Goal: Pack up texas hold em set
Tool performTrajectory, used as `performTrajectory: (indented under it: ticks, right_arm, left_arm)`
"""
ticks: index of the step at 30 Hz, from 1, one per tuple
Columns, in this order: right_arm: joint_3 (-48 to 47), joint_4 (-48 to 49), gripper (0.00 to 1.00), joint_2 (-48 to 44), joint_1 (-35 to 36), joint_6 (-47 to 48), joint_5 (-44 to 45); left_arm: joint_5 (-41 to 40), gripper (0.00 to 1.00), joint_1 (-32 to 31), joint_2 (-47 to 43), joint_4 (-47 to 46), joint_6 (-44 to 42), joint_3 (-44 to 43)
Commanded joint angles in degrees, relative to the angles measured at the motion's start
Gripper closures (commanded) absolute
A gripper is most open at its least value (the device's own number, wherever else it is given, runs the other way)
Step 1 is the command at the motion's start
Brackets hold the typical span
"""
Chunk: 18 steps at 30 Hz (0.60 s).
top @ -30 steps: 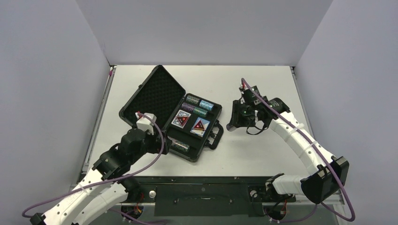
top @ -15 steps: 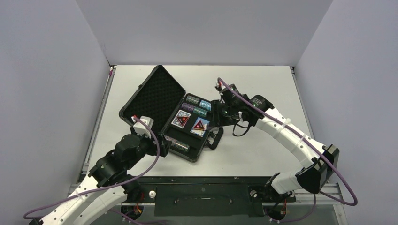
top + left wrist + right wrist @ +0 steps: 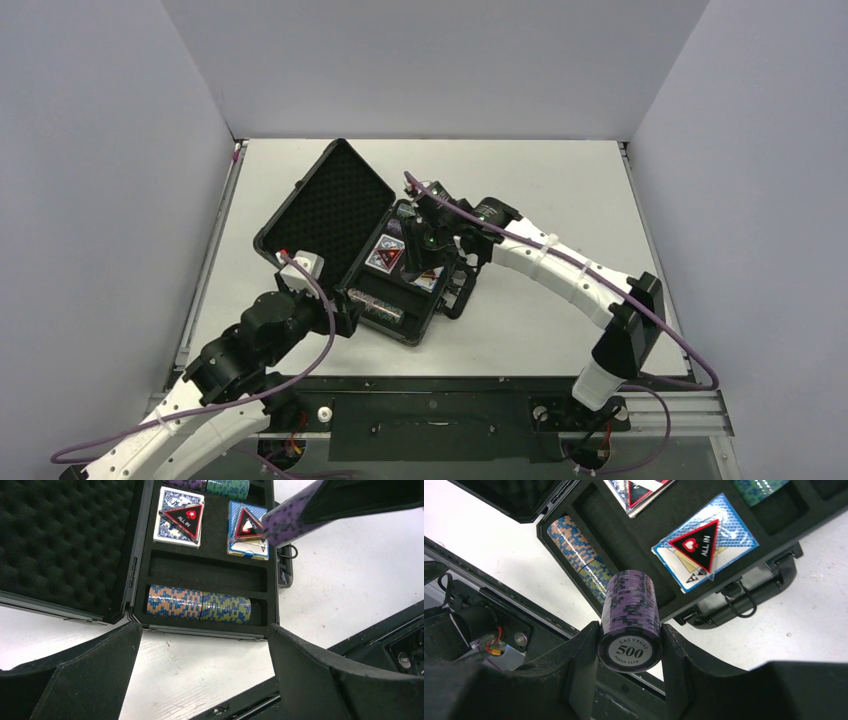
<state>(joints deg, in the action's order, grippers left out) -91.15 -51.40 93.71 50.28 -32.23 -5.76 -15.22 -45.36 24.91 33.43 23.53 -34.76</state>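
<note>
We see the case (image 3: 330, 210) lying open on the worktop (image 3: 560, 180), lid (image 3: 60, 540) tipped back to the left and handle (image 3: 744, 597) on the side twd the right arm. The right claw (image 3: 630, 630) is clamped on a purple roll (image 3: 630, 605), one finger per side, w/ the end label "LAS VEGAS 500" facing the wrist cam. From the top cam we place it over the tray, approx above the decks. The roll hangs clear of everything below.

The left claw (image 3: 204, 630) is spread wide w/ nothing btwn its fingers, just off the case's near edge.

In the tray are two blue decks side by side, left deck (image 3: 166, 531) and right deck (image 3: 250, 550). Each is topped by a red-black "ALL IN" triangle (image 3: 184, 516). The nearest slot holds an orange roll (image 3: 174, 601) and a green roll (image 3: 225, 607), end to end and touching. A bare slot (image 3: 207, 572) lies btwn that row and the decks. More rolls sit in the far row, mostly cut off by the frame edge.
</note>
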Motion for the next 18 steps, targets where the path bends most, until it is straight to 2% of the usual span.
performTrajectory:
  ticks: [1, 18]
  right_arm:
    - [-4.5, 4.4, 1.00, 2.3, 2.1, -0.6, 2.0]
    - [-10.5, 7.7, 1.00, 13.6, 6.0, 0.0, 2.8]
  left_arm:
    - [-0.8, 0.04, -0.5, -1.4, -1.4, -0.1, -1.3]
    - [-2.1, 0.04, -0.8, -0.6, 0.5, 1.8, -2.6]
